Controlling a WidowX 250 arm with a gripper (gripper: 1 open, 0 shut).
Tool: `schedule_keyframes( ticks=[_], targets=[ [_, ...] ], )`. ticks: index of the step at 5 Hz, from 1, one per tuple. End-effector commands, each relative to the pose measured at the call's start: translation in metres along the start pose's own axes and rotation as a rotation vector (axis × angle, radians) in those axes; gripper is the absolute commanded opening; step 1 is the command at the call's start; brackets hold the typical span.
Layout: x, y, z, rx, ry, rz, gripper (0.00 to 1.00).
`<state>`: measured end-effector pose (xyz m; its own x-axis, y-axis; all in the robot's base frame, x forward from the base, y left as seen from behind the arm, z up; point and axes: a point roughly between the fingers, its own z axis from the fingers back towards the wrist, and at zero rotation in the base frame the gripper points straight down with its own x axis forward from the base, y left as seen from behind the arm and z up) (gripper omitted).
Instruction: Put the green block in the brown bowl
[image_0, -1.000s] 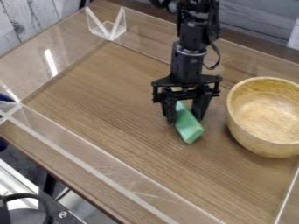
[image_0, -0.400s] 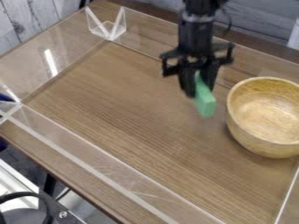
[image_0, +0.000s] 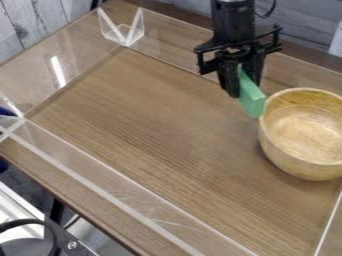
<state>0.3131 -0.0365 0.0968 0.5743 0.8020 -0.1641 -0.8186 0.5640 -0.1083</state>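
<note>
The end effector (image_0: 241, 78) grips the green block (image_0: 249, 93) by its upper end, its 2 black fingers (image_0: 227, 75) clamped on either side, so the block hangs tilted below them with its lower tip pointing down toward the brown bowl (image_0: 305, 130). The block is in the air, clear of the wooden surface (image_0: 134, 130), just beside the bowl's left rim and slightly above it, not yet over the hollow. The end effector points almost straight down, a hold that seems chosen so the block can be carried over the thick rim and let fall inside without the fingers touching the wood of the bowl. The bowl itself sits at the right side of the surface and holds nothing that can be seen from this angle.

Compared with 1 second ago, the block has left the surface: it then lay under the lowered fingers, well to the left of the bowl, and it now hangs higher and closer to the bowl's near rim. Against the frame between, the arm has climbed further and shifted toward the bowl, the block keeping much the same slant in the grip. The bowl has not moved. The lift looks complete and the carry is under way; what remains, judging from the gap, is a short move across the rim and a release.
</note>
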Motion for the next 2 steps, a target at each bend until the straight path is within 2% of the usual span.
schedule_keyframes(
  ticks=[1,2],
  targets=[
    [-0.0087,-0.0121,0.0158,-0.028,-0.022,-0.141,0.00],
    [-0.0165,-0.0183,0.0115,0.002,-0.005,-0.265,0.00]
  ],
)
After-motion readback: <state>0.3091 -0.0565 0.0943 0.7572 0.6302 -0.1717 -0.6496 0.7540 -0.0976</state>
